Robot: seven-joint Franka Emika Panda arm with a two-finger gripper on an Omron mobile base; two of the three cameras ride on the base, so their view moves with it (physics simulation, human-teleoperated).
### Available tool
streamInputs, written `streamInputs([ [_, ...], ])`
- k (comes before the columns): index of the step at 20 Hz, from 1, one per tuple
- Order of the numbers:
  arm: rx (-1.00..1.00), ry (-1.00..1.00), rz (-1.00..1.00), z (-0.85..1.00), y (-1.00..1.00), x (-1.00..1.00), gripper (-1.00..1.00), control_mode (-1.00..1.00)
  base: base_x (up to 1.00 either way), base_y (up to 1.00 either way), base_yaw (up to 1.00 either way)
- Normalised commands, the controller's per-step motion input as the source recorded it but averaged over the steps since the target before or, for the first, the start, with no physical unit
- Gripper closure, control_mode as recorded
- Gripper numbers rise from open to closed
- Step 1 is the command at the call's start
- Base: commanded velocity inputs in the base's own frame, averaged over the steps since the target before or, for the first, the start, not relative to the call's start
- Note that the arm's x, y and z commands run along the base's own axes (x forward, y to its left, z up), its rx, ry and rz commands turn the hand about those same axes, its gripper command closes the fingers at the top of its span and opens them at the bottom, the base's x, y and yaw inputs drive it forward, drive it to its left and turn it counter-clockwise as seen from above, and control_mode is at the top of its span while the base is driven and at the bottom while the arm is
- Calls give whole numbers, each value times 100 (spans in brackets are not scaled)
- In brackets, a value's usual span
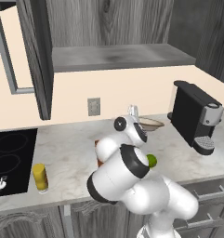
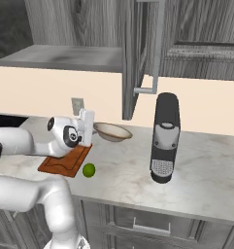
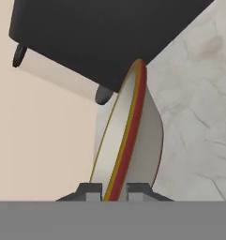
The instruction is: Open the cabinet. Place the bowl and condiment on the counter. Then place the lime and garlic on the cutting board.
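Observation:
My gripper [image 3: 115,190] is shut on the rim of the cream bowl [image 3: 128,136], which runs between the two fingertips. The bowl [image 2: 112,131] is down at the marbled counter [image 2: 123,170], behind the cutting board [image 2: 65,160] and left of the coffee machine; I cannot tell whether it touches the stone. The lime [image 2: 89,169] lies on the counter just off the board's front right corner. The yellow condiment [image 1: 39,177] stands upright near the counter's front edge beside the cooktop. The cabinet [image 1: 118,56] stands open, its shelf bare. The garlic is hidden.
A black coffee machine [image 2: 164,138] stands on the counter right of the bowl. The black cooktop [image 1: 11,155] lies at the left. The open cabinet doors [image 1: 36,56] hang out above the counter. A wall outlet [image 2: 77,104] sits behind the board.

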Motion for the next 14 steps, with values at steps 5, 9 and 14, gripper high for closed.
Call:
streamInputs([
  [5,4,-9,0,-24,13,22,100,-100,0,0,0],
  [9,4,-8,0,-25,12,18,100,-100,0,0,0],
  [14,4,-8,0,-23,8,13,100,-100,0,0,0],
])
